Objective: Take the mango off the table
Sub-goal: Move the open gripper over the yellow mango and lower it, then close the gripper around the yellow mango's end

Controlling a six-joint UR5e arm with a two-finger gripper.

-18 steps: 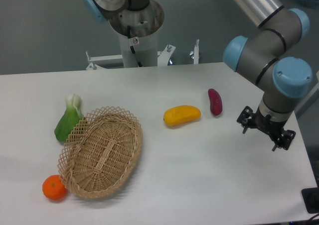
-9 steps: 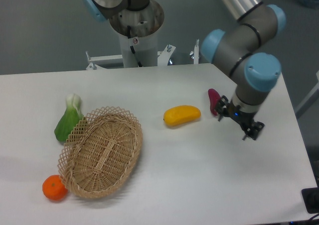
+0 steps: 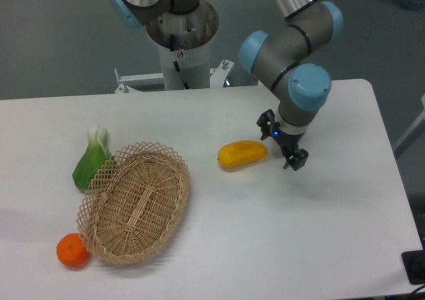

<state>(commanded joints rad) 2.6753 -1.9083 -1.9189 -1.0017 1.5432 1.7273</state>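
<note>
The mango [image 3: 242,154] is a yellow-orange oblong fruit lying on the white table [image 3: 299,233], a little right of its middle. My gripper [image 3: 282,141] hangs just to the right of the mango's right end, close above the table. Its two fingers stand apart with nothing between them. The gripper and wrist cover the small dark-purple vegetable, which does not show.
A woven wicker basket [image 3: 135,202] lies at the left. A green leafy vegetable [image 3: 91,159] lies against its upper left rim. A round orange [image 3: 72,251] sits at its lower left. The robot base [image 3: 180,41] stands behind the table's far edge.
My gripper has moved left across the table, from near the right edge to right beside the mango's right end, and now covers the purple vegetable. The objects have not moved.
</note>
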